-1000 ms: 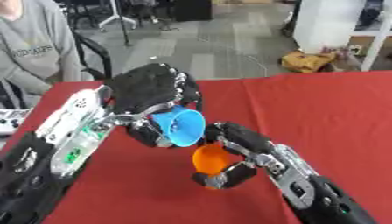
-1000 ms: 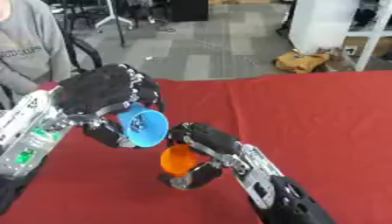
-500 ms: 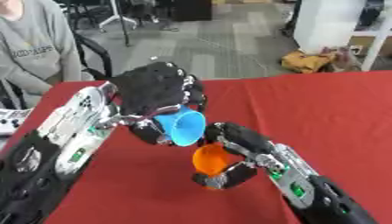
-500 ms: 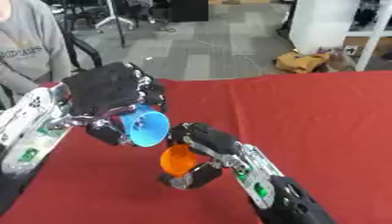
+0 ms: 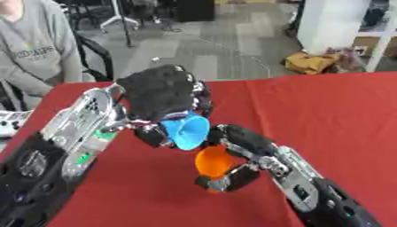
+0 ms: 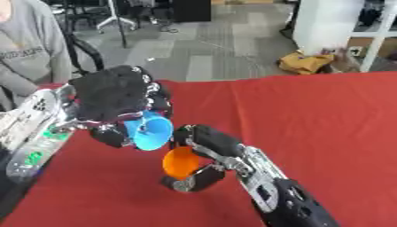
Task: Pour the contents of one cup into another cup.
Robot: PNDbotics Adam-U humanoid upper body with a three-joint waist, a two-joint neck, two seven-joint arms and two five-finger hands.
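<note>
Left hand: we wrap our fingers around the blue cup, tipped over the orange cup.
Right hand: we grip the orange cup.
Table: red.

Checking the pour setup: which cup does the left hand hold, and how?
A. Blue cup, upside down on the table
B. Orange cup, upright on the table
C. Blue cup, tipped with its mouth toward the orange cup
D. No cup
C: the left hand grips the blue cup, tilted above the orange cup that the right hand holds.
</note>
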